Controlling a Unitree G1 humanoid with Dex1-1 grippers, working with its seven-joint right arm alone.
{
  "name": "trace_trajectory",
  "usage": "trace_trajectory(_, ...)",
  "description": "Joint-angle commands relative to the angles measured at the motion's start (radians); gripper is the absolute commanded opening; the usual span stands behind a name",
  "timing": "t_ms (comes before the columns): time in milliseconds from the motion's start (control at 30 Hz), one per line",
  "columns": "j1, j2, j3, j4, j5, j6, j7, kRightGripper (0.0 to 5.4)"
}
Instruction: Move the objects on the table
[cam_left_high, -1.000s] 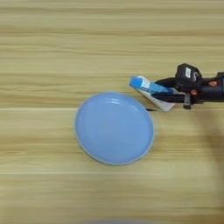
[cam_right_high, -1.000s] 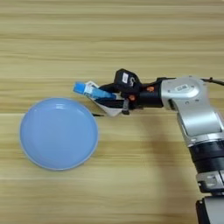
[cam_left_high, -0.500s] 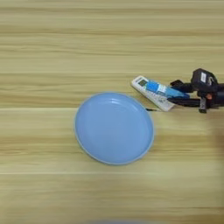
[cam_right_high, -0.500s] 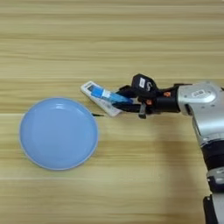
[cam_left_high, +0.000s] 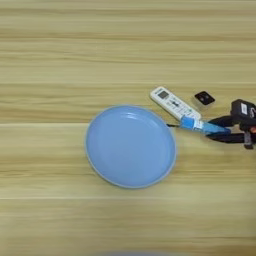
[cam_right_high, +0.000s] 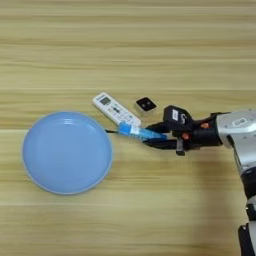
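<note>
Objects on the table (cam_left_high: 60, 45) lie close together: our gripper (cam_right_high: 156, 138) has its two black fingers closed on the blue tube (cam_right_high: 140, 133), held low just right of the blue plate (cam_right_high: 67, 151), its far end touching or overlapping the white remote (cam_right_high: 116, 110). The black block (cam_right_high: 146, 104) sits just beside the remote. We judge the tube's carry underway; next we need bare wood to set it down.

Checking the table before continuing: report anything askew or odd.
Nothing spilled or damaged. The remote lies diagonally, the blue tube overlaps its lower end, held by the gripper. The plate is empty; the black block sits apart.
</note>
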Motion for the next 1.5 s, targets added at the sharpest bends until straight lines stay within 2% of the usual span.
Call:
trace_trajectory(33, -0.025, -0.049, -0.021, -0.02, 0.023, -0.061, 0.007, 1.4)
trace_trajectory(167, -0.001, -0.049, -0.018, -0.018, 0.019, -0.078, 0.028, 1.4)
trace_trajectory(367, 0.025, -0.041, 0.014, 0.031, -0.027, -0.117, 0.015, 1.4)
trace_trajectory(767, 0.01, -0.027, 0.061, 0.13, -0.081, -0.182, -0.036, 1.4)
trace_trajectory(800, 0.009, -0.027, 0.066, 0.135, -0.083, -0.186, -0.039, 1.69)
trace_trajectory(933, 0.005, -0.023, 0.076, 0.141, -0.081, -0.188, -0.042, 2.19)
trace_trajectory(1033, 0.001, -0.019, 0.074, 0.133, -0.064, -0.183, -0.035, 2.59)
trace_trajectory(1100, -0.009, -0.01, 0.055, 0.115, -0.027, -0.163, -0.022, 2.94)
trace_trajectory(1333, -0.079, 0.021, -0.051, 0.008, 0.132, -0.02, 0.001, 3.96)
trace_trajectory(1500, -0.075, 0.02, -0.078, -0.091, 0.175, 0.039, 0.005, 4.58)
